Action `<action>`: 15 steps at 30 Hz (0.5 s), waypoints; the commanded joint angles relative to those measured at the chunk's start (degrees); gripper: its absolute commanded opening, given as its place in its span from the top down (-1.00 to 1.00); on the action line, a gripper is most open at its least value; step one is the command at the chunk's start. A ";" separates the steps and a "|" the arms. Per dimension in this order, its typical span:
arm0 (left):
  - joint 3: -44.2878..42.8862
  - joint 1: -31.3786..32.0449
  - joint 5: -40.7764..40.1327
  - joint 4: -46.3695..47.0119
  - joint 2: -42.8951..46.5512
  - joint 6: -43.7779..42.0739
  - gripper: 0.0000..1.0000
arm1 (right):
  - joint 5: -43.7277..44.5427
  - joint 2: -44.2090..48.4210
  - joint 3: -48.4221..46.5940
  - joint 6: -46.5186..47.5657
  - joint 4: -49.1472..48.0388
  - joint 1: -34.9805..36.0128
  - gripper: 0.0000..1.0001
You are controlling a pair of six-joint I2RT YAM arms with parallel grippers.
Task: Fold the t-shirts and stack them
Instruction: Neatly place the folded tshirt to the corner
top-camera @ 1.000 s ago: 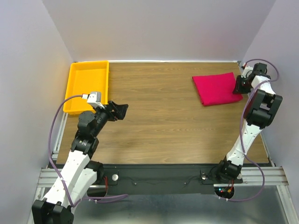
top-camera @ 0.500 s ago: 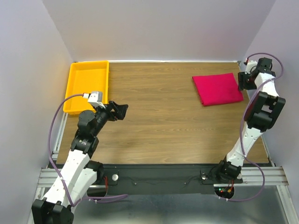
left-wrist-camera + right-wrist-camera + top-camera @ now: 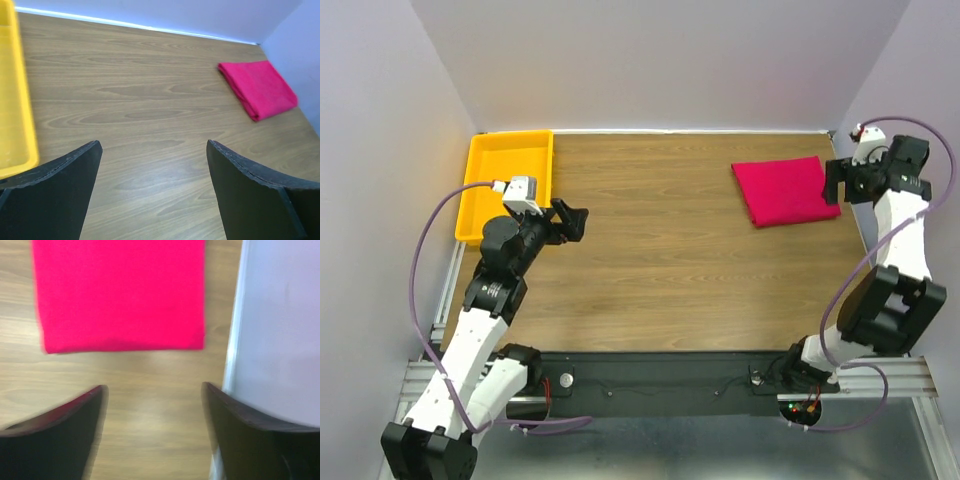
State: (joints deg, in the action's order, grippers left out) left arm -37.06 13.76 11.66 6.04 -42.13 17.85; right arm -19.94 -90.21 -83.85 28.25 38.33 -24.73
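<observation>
A crimson-red t-shirt (image 3: 785,190) lies folded into a flat rectangle at the far right of the wooden table; it also shows as a small red rectangle (image 3: 257,89) in the left wrist view and fills the top of the right wrist view (image 3: 120,292). My right gripper (image 3: 832,185) hovers just right of the t-shirt's right edge, jaws open and empty, clear of the cloth. Over the left part of the table my left gripper (image 3: 572,222) is wide open with only bare wood between its fingers.
A yellow plastic tray (image 3: 480,190) stands at the far left, its rim (image 3: 22,125) seen in the left wrist view. The right side wall (image 3: 280,325) stands close beside the right gripper. Bare wood lies between tray and t-shirt.
The right gripper opened, let go of the t-shirt's right edge and drew back and up to the right. The left arm shifted slightly toward the back left.
</observation>
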 commanded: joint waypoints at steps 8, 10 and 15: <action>-6.54 -0.14 -19.30 -12.72 2.58 -3.78 -0.97 | 3.33 24.11 20.11 -22.08 -11.95 -3.31 -1.00; -6.27 -0.14 -19.92 -13.07 3.28 -3.87 -0.97 | 4.55 26.74 22.31 -23.76 -12.83 -3.31 -1.00; -5.66 -0.14 -21.24 -13.43 5.21 -4.49 -0.97 | 10.45 33.61 25.76 -27.99 -14.77 -3.31 -1.00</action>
State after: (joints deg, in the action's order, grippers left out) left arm -41.28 13.76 -6.63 -7.92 -39.18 14.81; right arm -14.44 -59.96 -58.67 4.86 28.80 -27.68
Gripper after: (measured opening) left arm 0.985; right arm 0.998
